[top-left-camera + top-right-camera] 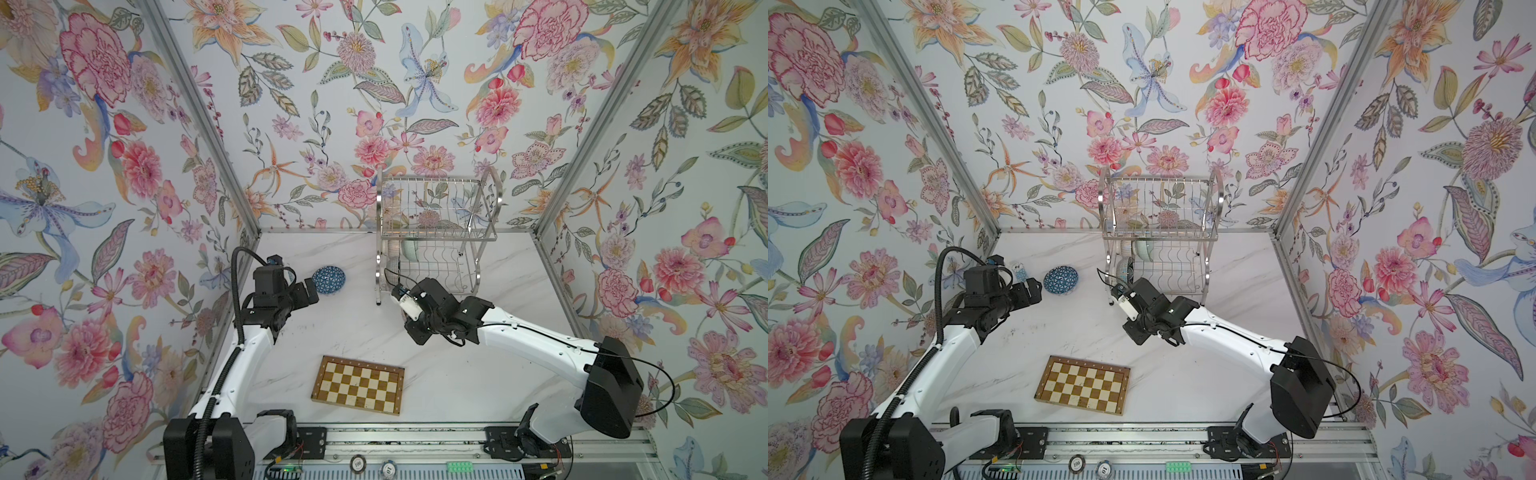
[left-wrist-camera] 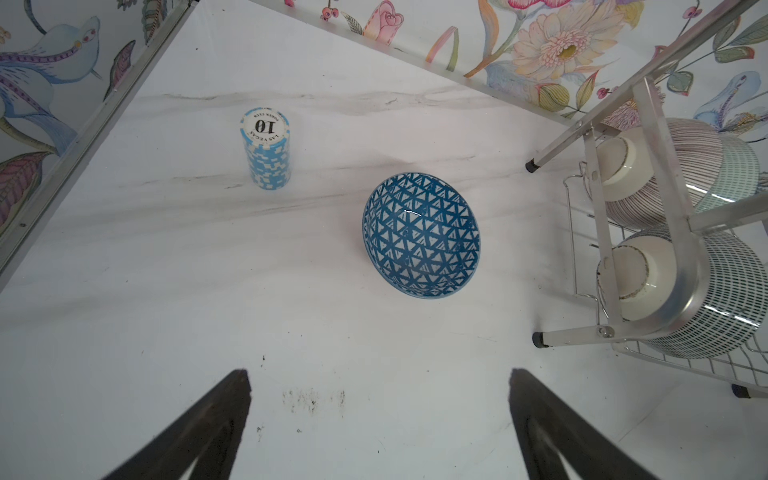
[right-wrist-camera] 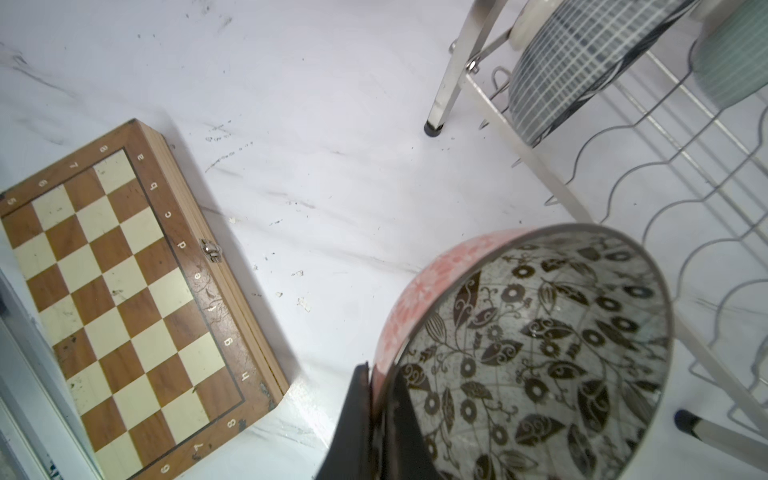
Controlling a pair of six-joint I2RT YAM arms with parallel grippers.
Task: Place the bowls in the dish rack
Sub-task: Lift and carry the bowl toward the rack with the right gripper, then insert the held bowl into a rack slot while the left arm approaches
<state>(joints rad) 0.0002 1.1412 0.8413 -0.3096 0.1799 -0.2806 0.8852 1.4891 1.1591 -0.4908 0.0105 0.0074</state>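
Observation:
A blue lattice bowl [image 1: 328, 280] [image 2: 422, 235] sits upright on the white table, left of the dish rack [image 1: 439, 239] [image 1: 1160, 239]. My left gripper [image 2: 379, 374] [image 1: 308, 292] hovers open just short of it, nothing between its fingers. My right gripper [image 3: 379, 371] is shut on the rim of a black-and-white floral bowl [image 3: 540, 353] with a pink outside, held tilted by the rack's front left leg [image 3: 451, 79]. Three bowls stand on edge in the lower tier: a lined one [image 2: 681, 166], a navy dashed one [image 2: 731, 286] and a pale green one [image 3: 731, 62].
A checkered wooden board [image 1: 358, 384] [image 3: 124, 299] lies near the table's front. A stack of blue poker chips [image 2: 266, 149] [image 1: 1020, 272] stands beyond the left gripper, near the left wall. Floral walls close in three sides.

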